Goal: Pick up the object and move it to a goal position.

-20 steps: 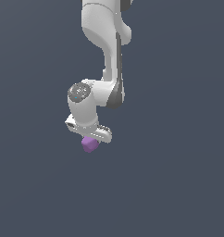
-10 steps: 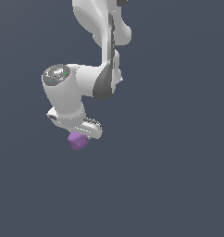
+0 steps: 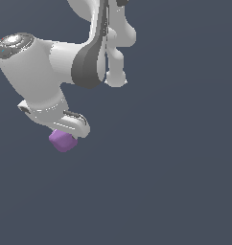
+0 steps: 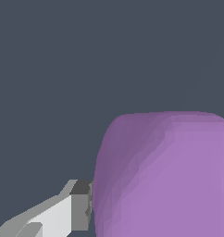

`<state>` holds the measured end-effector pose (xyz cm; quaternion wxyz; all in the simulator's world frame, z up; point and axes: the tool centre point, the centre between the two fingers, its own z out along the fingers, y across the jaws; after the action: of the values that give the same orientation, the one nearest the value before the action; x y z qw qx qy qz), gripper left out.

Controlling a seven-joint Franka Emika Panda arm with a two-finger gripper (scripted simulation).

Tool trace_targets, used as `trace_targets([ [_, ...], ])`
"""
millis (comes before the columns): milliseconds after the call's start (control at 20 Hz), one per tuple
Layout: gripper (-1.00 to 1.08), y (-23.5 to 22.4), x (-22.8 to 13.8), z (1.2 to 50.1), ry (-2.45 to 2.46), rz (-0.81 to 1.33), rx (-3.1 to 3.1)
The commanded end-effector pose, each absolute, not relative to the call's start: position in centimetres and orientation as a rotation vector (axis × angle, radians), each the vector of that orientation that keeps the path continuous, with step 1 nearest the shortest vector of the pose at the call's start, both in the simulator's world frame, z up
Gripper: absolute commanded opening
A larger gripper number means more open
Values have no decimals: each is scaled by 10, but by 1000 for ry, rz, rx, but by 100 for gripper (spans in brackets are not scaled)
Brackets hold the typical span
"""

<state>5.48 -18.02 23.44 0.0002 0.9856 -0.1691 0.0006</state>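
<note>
The object is a small matte purple lump with rounded facets, hanging just under my white gripper toward the exterior view's left. My gripper is shut on it, and the hand covers its top. In the wrist view the object fills much of the picture, with one finger's dark pad pressed against its side. The other finger is out of that picture. The white arm bends down from the upper middle.
Only a plain dark blue-grey background shows around the arm in both views. No table edge, container or other object is visible.
The arm has swung toward the exterior view's left and looms much larger in that view, carrying the purple object along. The grip has stayed shut on it.
</note>
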Motion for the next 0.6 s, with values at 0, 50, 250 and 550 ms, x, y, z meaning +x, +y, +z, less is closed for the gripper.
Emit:
trace_targets([
  [0,-100,-187,59,247,-530,0,3096],
  [50,-100,-189,60,250,-530,0,3096],
  [250,-100,-196,64,261,-530,0,3096],
  [550,-100,-199,67,266,-530,0,3096],
])
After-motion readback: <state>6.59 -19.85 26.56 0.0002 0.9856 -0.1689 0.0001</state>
